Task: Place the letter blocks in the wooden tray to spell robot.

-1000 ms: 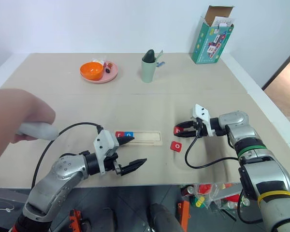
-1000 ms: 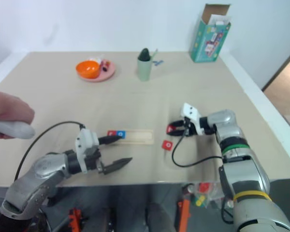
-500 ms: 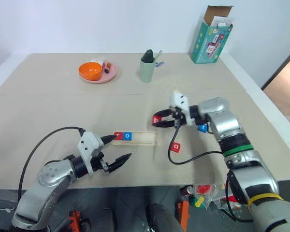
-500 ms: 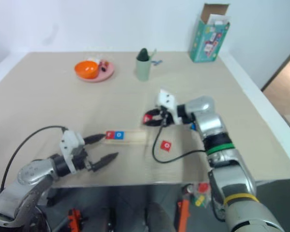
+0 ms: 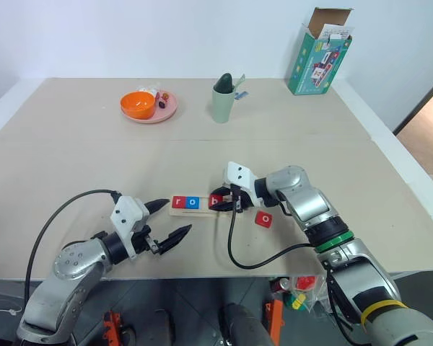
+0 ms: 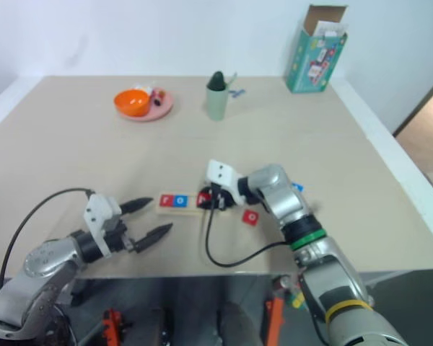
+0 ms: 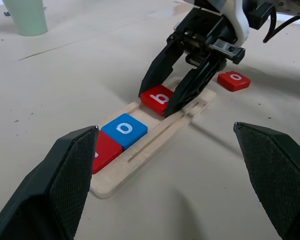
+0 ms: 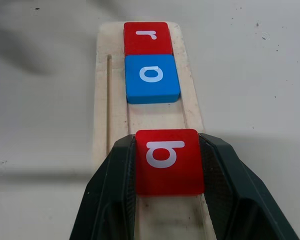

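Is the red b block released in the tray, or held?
Held. The right tool grips the red b block by two sides, over the wooden tray, apart from the blue o block.

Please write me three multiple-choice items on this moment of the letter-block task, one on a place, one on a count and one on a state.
1. Where is the red b block?
A. on the pink plate
B. over the wooden tray, apart from the blue o block
C. on the table by the cup

2. How many blocks already lie side by side at the tray's end?
A. two
B. four
C. none

3. How does the left gripper stand?
A. shut on a block
B. open, holding nothing
C. shut on the tray

Answers:
1 B: the right gripper holds it over the groove, with bare wood between it and the o.
2 A: the red r block and the blue o.
3 B: its fingers are spread beside the tray.
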Robot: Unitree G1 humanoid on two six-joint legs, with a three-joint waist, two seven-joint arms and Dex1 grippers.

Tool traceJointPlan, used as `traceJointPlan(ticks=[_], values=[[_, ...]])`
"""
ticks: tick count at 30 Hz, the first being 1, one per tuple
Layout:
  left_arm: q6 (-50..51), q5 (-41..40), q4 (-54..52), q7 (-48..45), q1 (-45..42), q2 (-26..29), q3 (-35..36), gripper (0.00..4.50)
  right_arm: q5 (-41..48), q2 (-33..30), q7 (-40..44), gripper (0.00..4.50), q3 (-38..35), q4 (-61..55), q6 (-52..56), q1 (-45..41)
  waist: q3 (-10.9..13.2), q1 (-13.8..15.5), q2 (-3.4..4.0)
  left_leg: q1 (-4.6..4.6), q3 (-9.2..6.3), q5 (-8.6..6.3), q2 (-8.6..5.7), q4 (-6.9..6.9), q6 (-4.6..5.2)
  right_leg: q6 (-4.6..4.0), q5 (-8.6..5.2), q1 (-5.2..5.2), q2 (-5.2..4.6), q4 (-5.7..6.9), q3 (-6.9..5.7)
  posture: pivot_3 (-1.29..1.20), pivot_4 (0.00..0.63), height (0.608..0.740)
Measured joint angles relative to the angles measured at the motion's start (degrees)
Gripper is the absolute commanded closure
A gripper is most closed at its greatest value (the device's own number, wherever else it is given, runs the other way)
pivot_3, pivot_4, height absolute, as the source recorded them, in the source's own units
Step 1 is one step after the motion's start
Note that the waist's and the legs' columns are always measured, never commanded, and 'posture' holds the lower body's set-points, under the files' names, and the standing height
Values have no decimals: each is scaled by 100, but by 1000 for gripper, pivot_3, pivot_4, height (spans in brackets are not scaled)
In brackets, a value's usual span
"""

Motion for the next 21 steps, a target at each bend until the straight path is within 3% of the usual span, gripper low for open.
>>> traceJointPlan(ticks=[21], values=[[-77, 208, 11, -10, 25, -132, -206, 0, -9, 317, -107, 3251, 198, -23, 63, -180, 0, -12, 0, -3, 1, 0, 0, -1, 0, 0, 0, -4, -1, 0, 0, 0, 150, 740]])
